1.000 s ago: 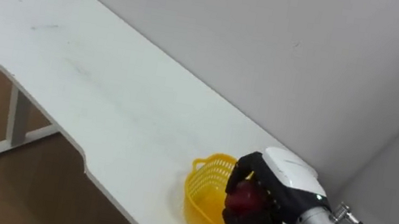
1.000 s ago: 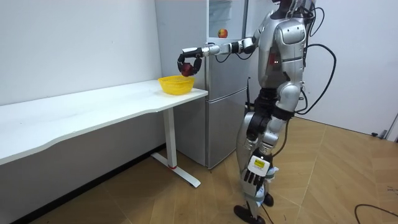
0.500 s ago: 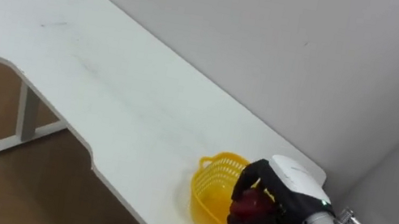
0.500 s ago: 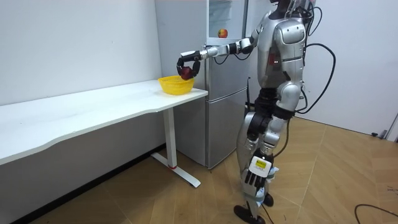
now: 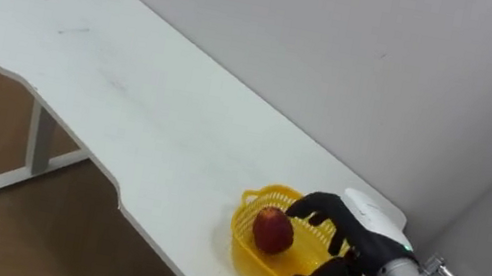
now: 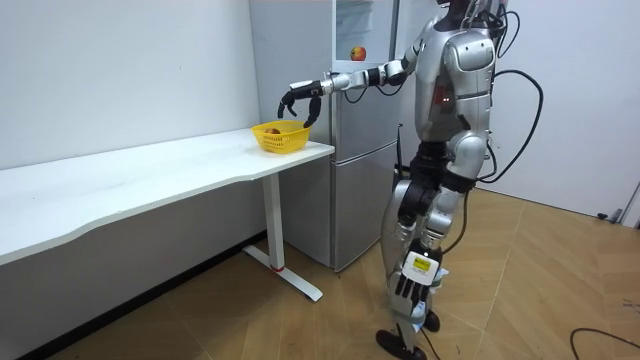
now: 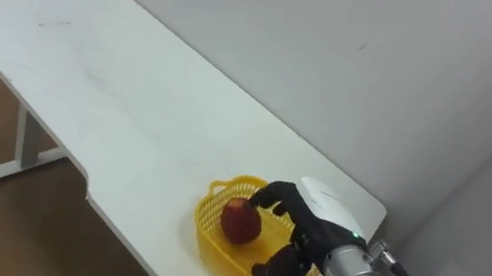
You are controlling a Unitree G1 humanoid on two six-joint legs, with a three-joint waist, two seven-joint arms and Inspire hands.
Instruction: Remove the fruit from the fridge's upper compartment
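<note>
A red apple [image 5: 273, 231] [image 7: 241, 220] lies in a yellow plastic basket [image 5: 251, 251] [image 7: 209, 233] [image 6: 280, 137] at the near right end of the white table [image 5: 129, 107] [image 6: 150, 170]. My right hand [image 5: 334, 245] [image 7: 295, 233] [image 6: 299, 98] hovers over the basket's right side, open, with its fingers spread and the thumb low by the rim. It holds nothing and stands just apart from the apple. My left hand [image 6: 404, 290] hangs by my thigh in the room view.
A grey fridge [image 6: 350, 120] stands right behind the table's end, with an apple in its upper compartment. A white wall [image 5: 342, 53] runs along the table's far edge. The wooden floor [image 6: 300, 320] lies bare around the table's leg.
My right hand has let go of the apple, which now lies in the basket. The hand's fingers have spread.
</note>
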